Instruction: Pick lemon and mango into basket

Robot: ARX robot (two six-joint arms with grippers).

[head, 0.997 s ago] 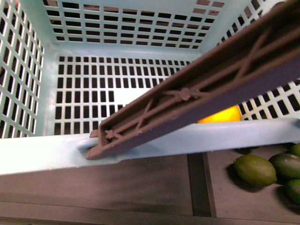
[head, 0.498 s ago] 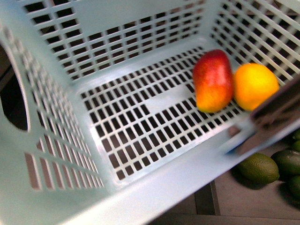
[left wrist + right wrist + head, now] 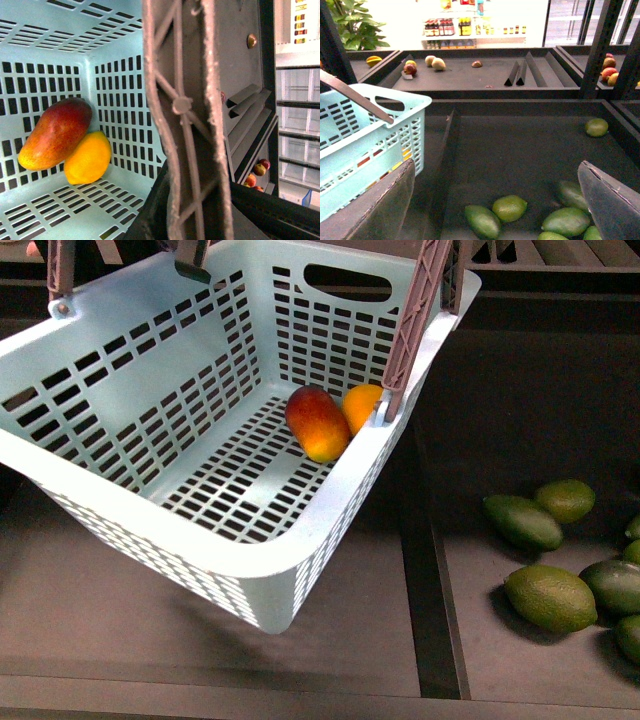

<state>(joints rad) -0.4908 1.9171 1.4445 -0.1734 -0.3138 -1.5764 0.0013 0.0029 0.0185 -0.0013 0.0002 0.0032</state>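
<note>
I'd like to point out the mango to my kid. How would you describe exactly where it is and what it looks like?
Look for the pale teal basket with slotted walls. On its floor, near the brown handle, two fruits lie touching. The mango is the longer one, deep red fading to orange-yellow; its neighbour, the lemon, is shorter and plain yellow-orange.

Dark display shelf (image 3: pixel 200 640) with loose green fruits (image 3: pixel 550 597)

Front view sharp, evenly lit; right wrist bg blown out, hand pads (image 3: pixel 380 205) blurred.
</note>
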